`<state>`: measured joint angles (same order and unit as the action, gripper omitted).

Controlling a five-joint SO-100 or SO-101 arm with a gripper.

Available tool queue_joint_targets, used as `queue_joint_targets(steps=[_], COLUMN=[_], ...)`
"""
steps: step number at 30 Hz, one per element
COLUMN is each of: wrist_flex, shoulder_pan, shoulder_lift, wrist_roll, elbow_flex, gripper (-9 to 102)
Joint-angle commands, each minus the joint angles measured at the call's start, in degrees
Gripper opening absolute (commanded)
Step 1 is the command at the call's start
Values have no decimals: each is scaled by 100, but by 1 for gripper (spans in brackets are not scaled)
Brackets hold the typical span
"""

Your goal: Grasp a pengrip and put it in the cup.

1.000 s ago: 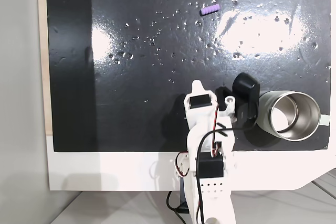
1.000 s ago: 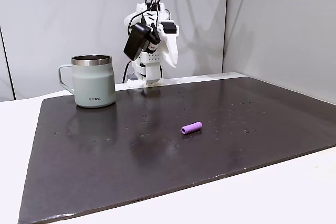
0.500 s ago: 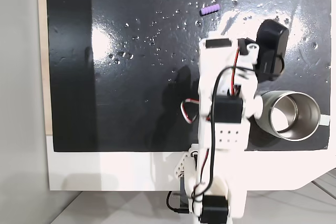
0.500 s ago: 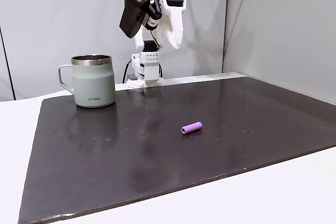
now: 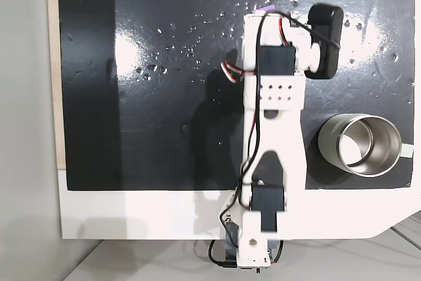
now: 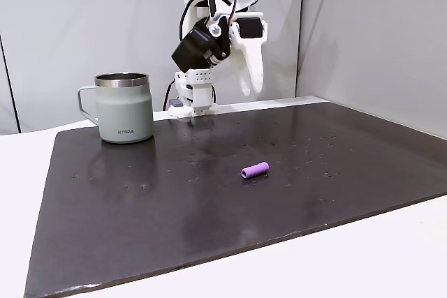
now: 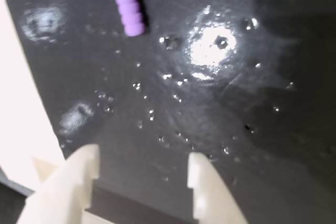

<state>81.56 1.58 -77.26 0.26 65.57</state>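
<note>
The light-purple ribbed pengrip [image 6: 255,169] lies on the black mat [image 6: 140,228], right of centre in a fixed view. From above, my stretched arm covers most of it, leaving a sliver of the pengrip [image 5: 266,10]. The wrist view has the pengrip [image 7: 127,1] at its top edge, well ahead of the fingers. My gripper [image 6: 246,91] hangs high above the mat, behind the pengrip, white fingers pointing down. The gripper [image 7: 142,158] is open with nothing between its fingers. The grey-green cup [image 6: 124,107] stands upright at the mat's back left; from above the cup [image 5: 360,144] shows its shiny inside.
The mat carries small shiny droplets and glare patches [image 5: 309,31]. A white table border [image 5: 131,215] runs along the mat's near edge in the view from above. Grey wall panels [image 6: 370,33] stand behind the table. My arm's base [image 6: 194,99] sits beside the cup.
My arm has unfolded from beside the cup and reached out over the mat toward the pengrip. The gripper rose, then swung forward and down. Cup and pengrip stayed put.
</note>
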Motion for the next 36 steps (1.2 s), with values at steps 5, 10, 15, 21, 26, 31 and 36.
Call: queue_joint_targets(steps=[5, 10, 15, 21, 26, 31, 36], wrist_flex=[167, 9, -369, -659, -712, -888, -923], shoulder_pan=[-413, -606, -624, -483, -404, -316, -220], shoulder_lift=[1582, 2312, 2619, 2971, 3375, 3630, 3876], wrist_roll=[35, -132, -387, -571, -624, -650, -677], elbow_flex=[-1890, -2522, -2786, -3032, -3261, -3349, -3393], gripper=[24, 25, 26, 26, 26, 26, 26])
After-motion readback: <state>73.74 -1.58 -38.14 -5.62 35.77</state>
